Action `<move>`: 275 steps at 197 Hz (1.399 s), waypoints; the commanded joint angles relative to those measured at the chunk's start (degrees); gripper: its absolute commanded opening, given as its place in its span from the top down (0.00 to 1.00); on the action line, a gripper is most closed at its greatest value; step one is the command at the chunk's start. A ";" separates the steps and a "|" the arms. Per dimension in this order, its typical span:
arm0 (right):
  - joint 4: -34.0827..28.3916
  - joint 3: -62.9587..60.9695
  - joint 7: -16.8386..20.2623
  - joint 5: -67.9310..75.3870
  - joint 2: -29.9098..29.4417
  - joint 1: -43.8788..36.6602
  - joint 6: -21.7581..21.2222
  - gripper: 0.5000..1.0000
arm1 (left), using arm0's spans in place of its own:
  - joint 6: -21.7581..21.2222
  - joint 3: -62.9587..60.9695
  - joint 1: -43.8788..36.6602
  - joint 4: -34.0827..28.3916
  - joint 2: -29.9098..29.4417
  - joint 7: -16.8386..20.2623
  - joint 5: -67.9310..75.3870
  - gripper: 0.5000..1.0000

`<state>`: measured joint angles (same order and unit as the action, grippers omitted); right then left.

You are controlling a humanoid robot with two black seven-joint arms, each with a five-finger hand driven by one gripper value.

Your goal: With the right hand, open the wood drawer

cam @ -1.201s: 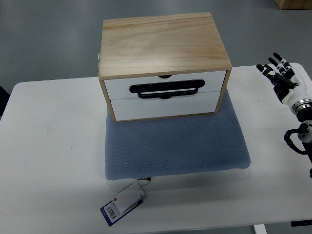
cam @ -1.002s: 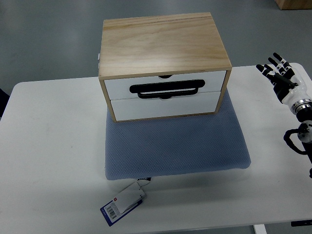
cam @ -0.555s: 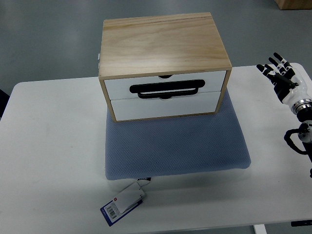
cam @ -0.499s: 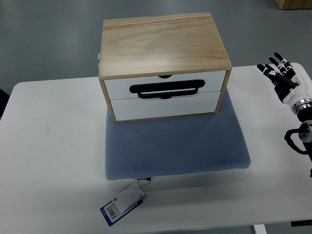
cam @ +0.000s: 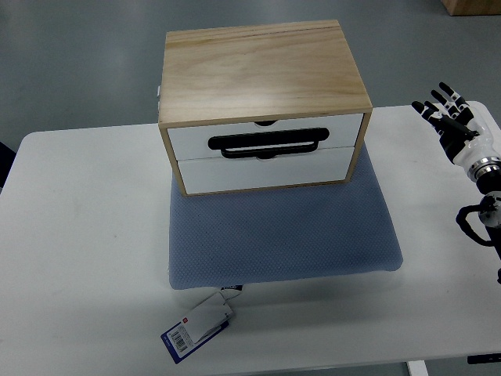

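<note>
A light wooden drawer box (cam: 258,74) with two white drawer fronts stands on a blue-grey mat (cam: 282,235) at the table's middle. The upper drawer (cam: 266,137) has a black handle (cam: 268,143); the lower drawer (cam: 262,171) sits below it. Both drawers look closed. My right hand (cam: 448,113) is at the right edge of the table, fingers spread and empty, well to the right of the box and apart from it. My left arm does not show.
The white table (cam: 78,258) carries the mat. A white and blue tag (cam: 196,330) lies near the front edge, attached at the mat's front left corner. Grey floor lies beyond the table.
My right hand has stayed in place. The box and drawers have not moved.
</note>
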<state>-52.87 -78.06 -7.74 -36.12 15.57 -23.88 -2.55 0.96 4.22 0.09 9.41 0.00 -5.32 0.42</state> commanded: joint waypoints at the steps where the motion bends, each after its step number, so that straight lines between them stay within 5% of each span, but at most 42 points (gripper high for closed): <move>1: 0.22 0.01 0.01 0.00 0.16 0.06 0.09 0.14 | 0.01 0.00 0.00 -0.01 0.00 -0.04 0.02 0.00; 139: 0.75 0.80 -0.17 0.00 3.33 -0.99 0.00 0.14 | 0.01 0.00 0.00 -0.01 0.00 -0.04 0.02 0.00; 226: 1.71 7.66 0.01 11.16 19.59 -15.06 -0.44 0.14 | 0.01 0.00 0.00 -0.01 0.00 0.04 0.02 0.00; 275: 0.48 14.69 0.01 13.89 22.58 -25.95 -8.18 0.14 | 0.01 0.00 0.00 -0.01 0.00 0.04 0.02 0.00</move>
<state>-51.58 -65.27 -7.71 -22.49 37.74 -46.00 -7.44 0.97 4.22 0.09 9.40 0.00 -5.34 0.44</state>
